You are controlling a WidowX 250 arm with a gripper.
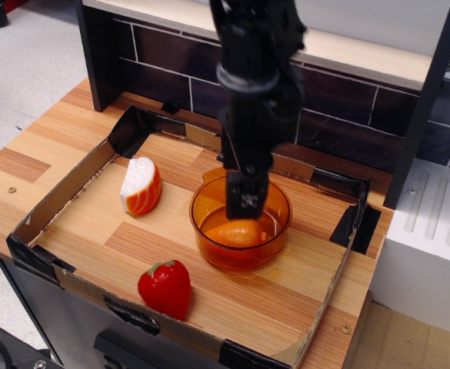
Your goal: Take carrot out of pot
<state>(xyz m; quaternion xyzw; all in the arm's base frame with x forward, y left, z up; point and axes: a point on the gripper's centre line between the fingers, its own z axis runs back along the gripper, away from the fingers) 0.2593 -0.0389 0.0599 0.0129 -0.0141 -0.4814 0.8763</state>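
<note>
The hand (246, 206) reaches inside the pot (241, 221), just above the carrot (235, 234) lying on its bottom. Its fingers overlap from this angle, so their state cannot be told.

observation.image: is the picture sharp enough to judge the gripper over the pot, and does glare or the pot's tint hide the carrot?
In observation.image the gripper is dark and blurred by motion, and its opening cannot be read. The translucent pot shows soft highlights on its rim, no harsh glare. The carrot reads clearly through the amber tint.
</note>
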